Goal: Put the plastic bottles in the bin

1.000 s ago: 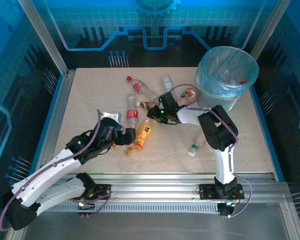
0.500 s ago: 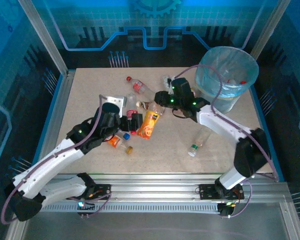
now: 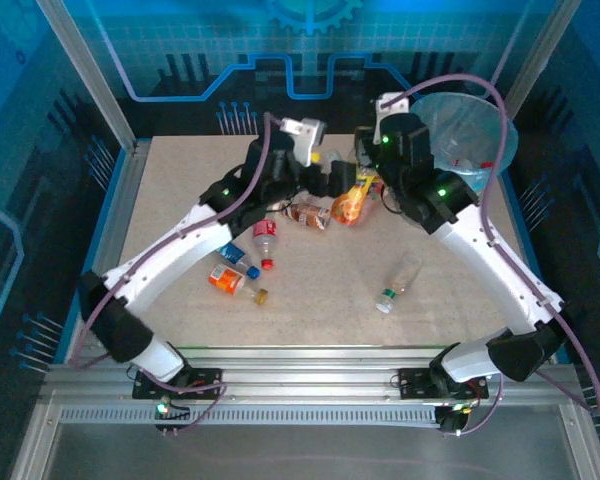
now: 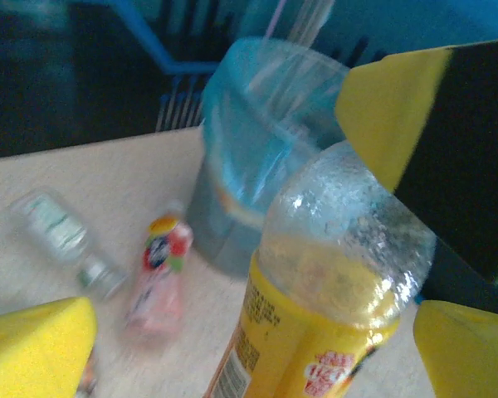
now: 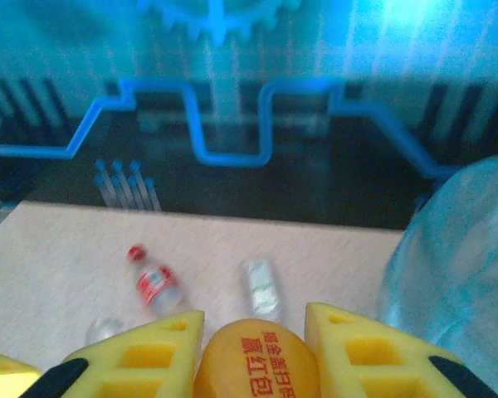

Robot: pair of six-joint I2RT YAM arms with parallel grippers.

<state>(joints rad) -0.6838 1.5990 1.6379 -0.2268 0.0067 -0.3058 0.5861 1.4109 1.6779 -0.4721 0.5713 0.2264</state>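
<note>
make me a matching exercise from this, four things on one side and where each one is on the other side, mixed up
Things
1. bin
2. green-capped bottle
3. red-capped bottle
4. orange bottle with red writing

Places
A. left of centre, cap toward the near edge
B. between the yellow fingers
C. far right corner of the table
D. lying alone, right of centre

Pairs: 1-C, 2-D, 3-A, 4-B

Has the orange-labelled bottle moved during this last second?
Yes. The orange-labelled bottle has travelled up and rightward in the overhead view, ending much nearer the bin.
</note>
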